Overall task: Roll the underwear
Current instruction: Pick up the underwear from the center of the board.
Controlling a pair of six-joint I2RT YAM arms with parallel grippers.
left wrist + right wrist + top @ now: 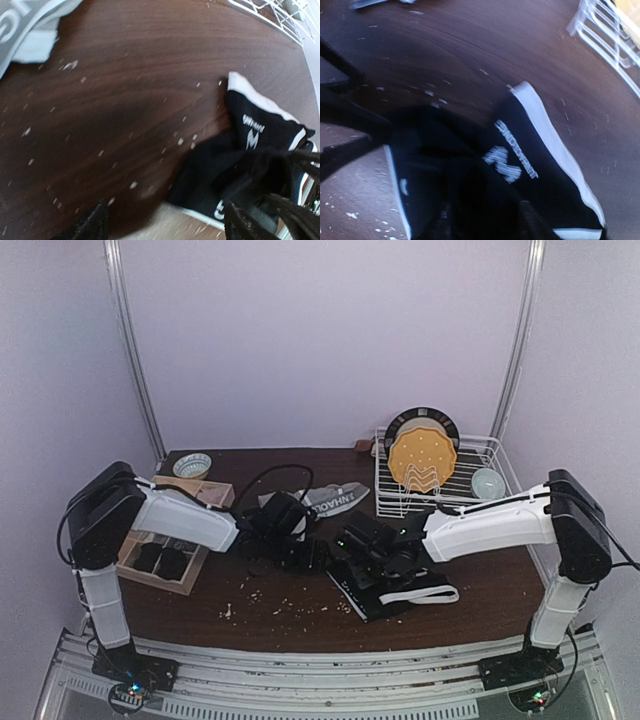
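A pair of black underwear (352, 592) with white trim and white lettering lies crumpled on the dark wooden table, right of centre. My right gripper (385, 558) is down on it. In the right wrist view its dark fingers straddle a raised fold of the black cloth (540, 165), and blur hides whether they pinch it. My left gripper (305, 552) hovers just left of the black underwear (250, 135). It is open (167, 220) over bare table. A pair of grey underwear (335, 498) with a white-lettered waistband lies further back.
A wooden tray (131, 553) at the left holds dark rolled cloth. A white wire dish rack (385, 480) at the back right carries a yellow plate (422, 462) and a small bowl (488, 483). Another bowl (192, 465) stands at the back left. Pale crumbs (290, 608) dot the table.
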